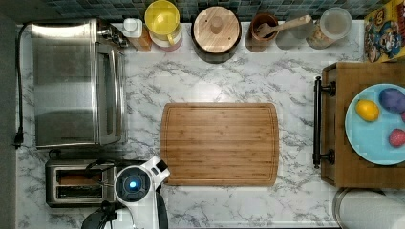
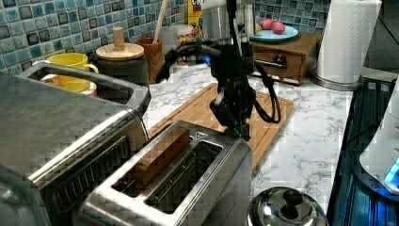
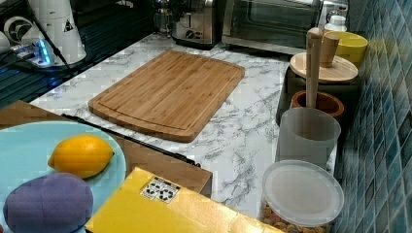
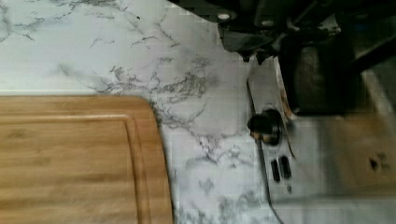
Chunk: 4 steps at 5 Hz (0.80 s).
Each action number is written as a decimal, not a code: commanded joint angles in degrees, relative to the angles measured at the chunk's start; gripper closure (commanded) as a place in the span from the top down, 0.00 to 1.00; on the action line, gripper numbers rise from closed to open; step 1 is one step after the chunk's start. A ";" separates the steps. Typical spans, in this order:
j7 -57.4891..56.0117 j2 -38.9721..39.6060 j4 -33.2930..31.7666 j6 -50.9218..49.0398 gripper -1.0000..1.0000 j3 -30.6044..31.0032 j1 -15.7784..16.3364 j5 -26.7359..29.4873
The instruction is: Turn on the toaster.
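On marble counter: one boxy brushed-steel two-slot toaster [image 1: 79,182], at top view's lower left, just below one large steel toaster oven [image 1: 76,83]. One bamboo cutting board [image 1: 219,143] centre. One black gripper [image 2: 234,123] over toaster's end; finger spread: almost none.

Overhead, two opposed side views, from above counter level.

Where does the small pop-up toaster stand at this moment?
In the top view, the toaster stands at the counter's lower left corner, just below the toaster oven and left of the cutting board.
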 commanded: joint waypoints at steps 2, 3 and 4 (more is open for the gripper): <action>0.20 3.39 0.67 2.88 0.00 2.22 0.65 0.41; 0.21 3.39 0.69 2.86 0.00 2.15 0.72 0.41; 0.27 3.40 0.65 2.89 0.00 1.69 1.17 0.34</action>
